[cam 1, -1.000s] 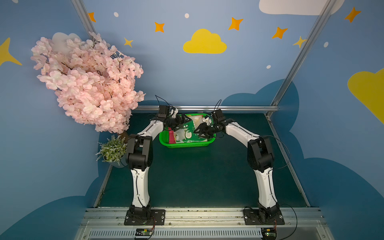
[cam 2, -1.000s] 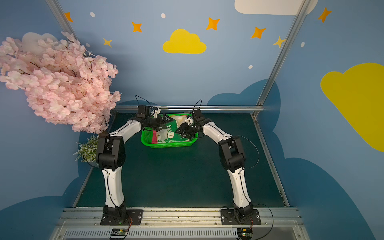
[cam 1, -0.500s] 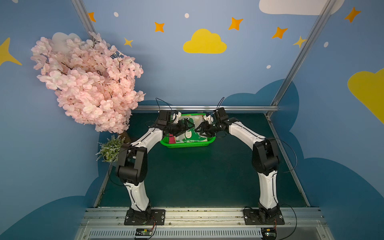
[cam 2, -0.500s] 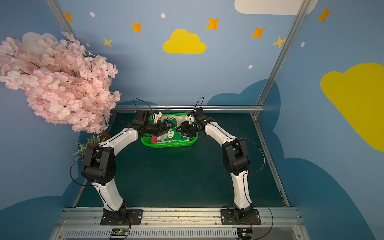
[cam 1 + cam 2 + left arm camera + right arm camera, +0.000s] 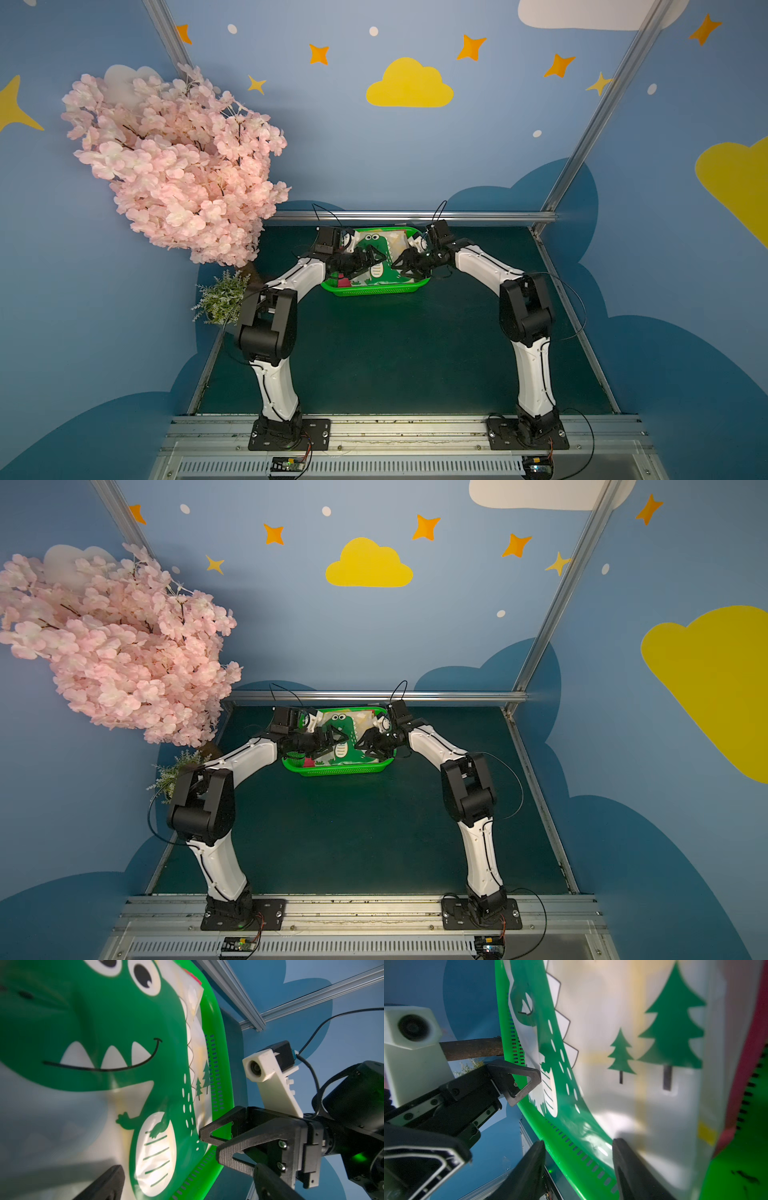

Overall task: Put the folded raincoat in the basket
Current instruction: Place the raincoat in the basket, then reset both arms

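Note:
The green basket [image 5: 374, 289] [image 5: 338, 771] stands at the back of the dark table. The folded raincoat [image 5: 384, 249] [image 5: 344, 726], whitish with a green crocodile print, lies flat inside it. My left gripper [image 5: 371, 261] [image 5: 331, 739] hovers open over the basket's left part, its fingers wide apart above the raincoat [image 5: 104, 1022] in the left wrist view. My right gripper [image 5: 404, 266] [image 5: 370, 746] hovers open over the basket's right front. In the right wrist view the basket's rim [image 5: 566, 1162] runs between its spread fingers, touching neither. Neither gripper holds anything.
A pink blossom tree [image 5: 174, 166] and a small green plant [image 5: 220, 297] stand at the table's left edge. A metal rail [image 5: 415, 216] runs just behind the basket. Something pink [image 5: 343, 282] shows under the raincoat's left front corner.
The left gripper has shifted over the basket at the same height. The left arm's elbow has swung out to the front left. The raincoat now lies flat and uncovered.

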Controlling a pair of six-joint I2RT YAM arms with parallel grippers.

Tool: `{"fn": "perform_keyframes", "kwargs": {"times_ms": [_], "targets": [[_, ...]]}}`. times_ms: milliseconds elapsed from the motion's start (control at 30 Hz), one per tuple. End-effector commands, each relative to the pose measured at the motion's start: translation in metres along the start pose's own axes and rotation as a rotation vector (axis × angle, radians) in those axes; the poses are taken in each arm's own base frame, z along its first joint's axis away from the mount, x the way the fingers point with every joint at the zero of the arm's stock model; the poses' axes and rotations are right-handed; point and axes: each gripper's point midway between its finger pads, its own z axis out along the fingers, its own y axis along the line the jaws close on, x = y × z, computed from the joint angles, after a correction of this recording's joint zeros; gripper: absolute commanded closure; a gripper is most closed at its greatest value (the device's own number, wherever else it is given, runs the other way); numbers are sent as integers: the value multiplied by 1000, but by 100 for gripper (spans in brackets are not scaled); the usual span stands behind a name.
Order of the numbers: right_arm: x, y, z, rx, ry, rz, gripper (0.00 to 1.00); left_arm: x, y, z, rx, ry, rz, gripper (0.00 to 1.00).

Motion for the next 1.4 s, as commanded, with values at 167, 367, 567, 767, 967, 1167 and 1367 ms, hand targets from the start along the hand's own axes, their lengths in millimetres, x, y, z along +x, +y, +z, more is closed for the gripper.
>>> {"fn": "perform_keyframes", "kwargs": {"times_ms": [167,367,567,767,967,1167,1367], "targets": [[-13,64,-66,-46,-120,-137,42,-21,-71,-43,48,-88,177,0],[-10,82,-113,-31,-202,-206,41,-6,-109,-67,56,-119,292,0],[3,71,-158,58,-296,-262,38,24,-129,-86,37,-155,383,0],[26,35,-198,215,-390,-286,29,57,-112,-107,-55,-208,416,0],[49,-15,-235,397,-509,-262,8,85,-81,-134,-166,-289,413,0],[63,-64,-269,588,-627,-211,2,97,-48,-161,-292,-431,438,0],[67,-108,-292,752,-696,-101,2,98,-18,-182,-404,-606,513,0]]}}
